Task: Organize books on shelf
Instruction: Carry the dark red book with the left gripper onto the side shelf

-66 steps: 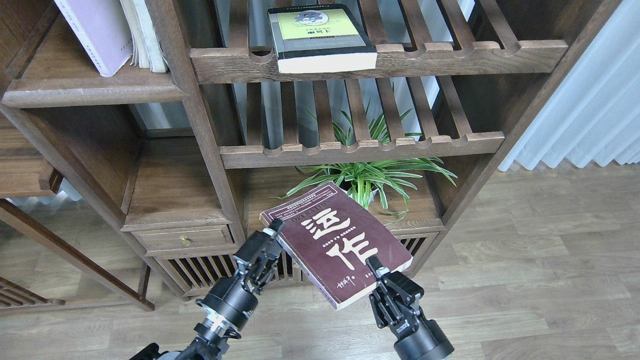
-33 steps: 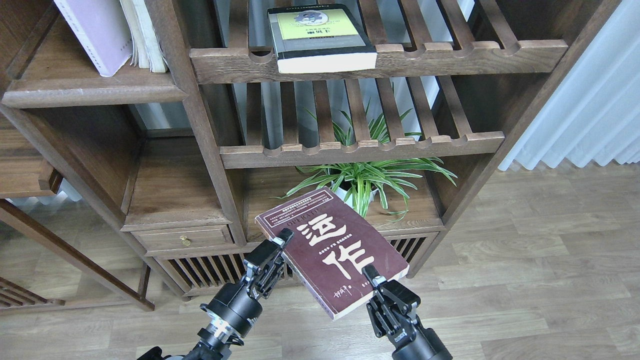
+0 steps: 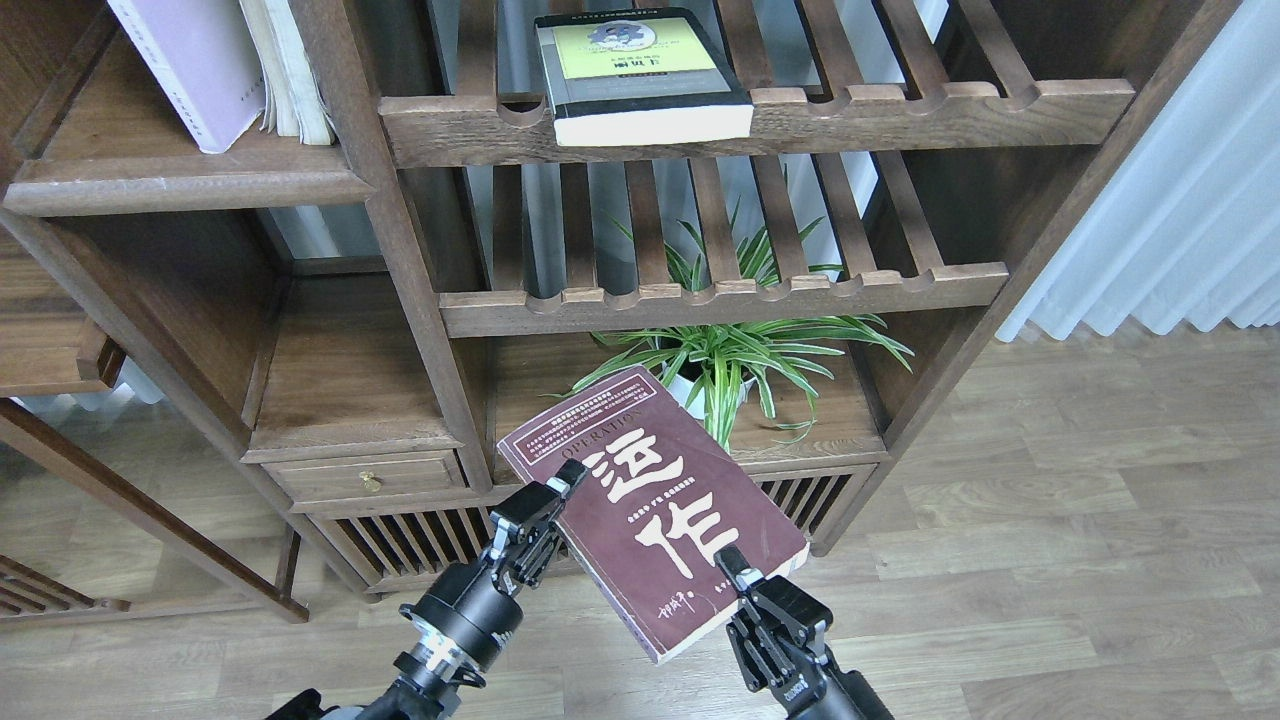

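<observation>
The dark maroon book (image 3: 650,500) with large white Chinese characters is held tilted in the air, low in front of the bookcase. My left gripper (image 3: 565,480) is shut on its left edge. My right gripper (image 3: 730,565) is shut on its lower right edge. The pale lilac-pink book (image 3: 190,70) leans upright on the solid dark wood shelf (image 3: 190,180) at the upper left. The thick black book with a yellow-green panel (image 3: 640,75) lies flat on the top slatted shelf (image 3: 900,110).
Thin cream-white books (image 3: 290,70) stand beside the lilac-pink one. A green spider plant (image 3: 730,360) sits on the low shelf just behind the held book. A small drawer (image 3: 365,478) is at the lower left. A white curtain (image 3: 1180,220) hangs at the right.
The maroon book and my right gripper have shifted a little to the left and lower in the view. The books on the shelves have not moved.
</observation>
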`<state>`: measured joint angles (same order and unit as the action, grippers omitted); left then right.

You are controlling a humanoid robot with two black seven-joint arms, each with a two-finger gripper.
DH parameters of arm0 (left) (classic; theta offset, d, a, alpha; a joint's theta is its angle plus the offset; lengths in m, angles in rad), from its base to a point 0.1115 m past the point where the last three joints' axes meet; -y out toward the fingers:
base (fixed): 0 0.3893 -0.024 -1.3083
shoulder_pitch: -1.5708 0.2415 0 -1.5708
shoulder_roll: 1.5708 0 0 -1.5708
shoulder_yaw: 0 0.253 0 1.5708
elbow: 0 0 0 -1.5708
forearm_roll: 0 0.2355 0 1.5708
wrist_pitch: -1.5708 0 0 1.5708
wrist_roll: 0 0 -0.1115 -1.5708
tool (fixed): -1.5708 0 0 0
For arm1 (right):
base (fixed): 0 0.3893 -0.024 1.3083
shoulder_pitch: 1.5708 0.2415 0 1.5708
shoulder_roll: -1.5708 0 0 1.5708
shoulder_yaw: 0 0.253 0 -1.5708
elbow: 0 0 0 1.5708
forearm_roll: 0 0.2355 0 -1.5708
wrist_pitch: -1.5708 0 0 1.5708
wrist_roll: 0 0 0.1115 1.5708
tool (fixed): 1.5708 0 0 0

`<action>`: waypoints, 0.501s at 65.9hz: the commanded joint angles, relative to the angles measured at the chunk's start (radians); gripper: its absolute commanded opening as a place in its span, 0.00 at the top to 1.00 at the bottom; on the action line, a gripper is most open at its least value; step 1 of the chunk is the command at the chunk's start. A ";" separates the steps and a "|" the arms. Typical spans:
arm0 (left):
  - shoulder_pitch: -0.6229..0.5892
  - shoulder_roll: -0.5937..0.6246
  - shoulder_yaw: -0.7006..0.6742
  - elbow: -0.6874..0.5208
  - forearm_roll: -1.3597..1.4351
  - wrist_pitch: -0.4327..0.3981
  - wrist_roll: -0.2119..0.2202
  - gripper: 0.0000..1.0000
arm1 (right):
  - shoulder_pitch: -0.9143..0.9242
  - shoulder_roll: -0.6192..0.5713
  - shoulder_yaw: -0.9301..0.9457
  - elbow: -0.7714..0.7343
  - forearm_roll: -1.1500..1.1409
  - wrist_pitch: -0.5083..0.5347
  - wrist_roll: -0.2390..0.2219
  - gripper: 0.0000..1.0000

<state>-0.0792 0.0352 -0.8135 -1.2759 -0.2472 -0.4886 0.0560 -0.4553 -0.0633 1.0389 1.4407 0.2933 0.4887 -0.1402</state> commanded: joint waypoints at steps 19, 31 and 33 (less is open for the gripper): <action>-0.114 0.271 -0.243 -0.109 0.032 0.000 0.056 1.00 | 0.004 -0.013 0.000 0.000 -0.080 0.000 0.002 0.10; -0.247 0.416 -0.332 -0.108 0.031 0.000 0.058 1.00 | 0.012 -0.010 0.001 -0.010 -0.080 0.000 0.002 0.10; -0.261 0.436 -0.343 -0.108 0.032 0.000 0.059 1.00 | 0.012 -0.010 0.001 -0.010 -0.080 0.000 0.002 0.10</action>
<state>-0.2766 0.3967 -1.0929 -1.3857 -0.2140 -0.4887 0.1156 -0.4453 -0.0765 1.0397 1.4355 0.2130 0.4887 -0.1381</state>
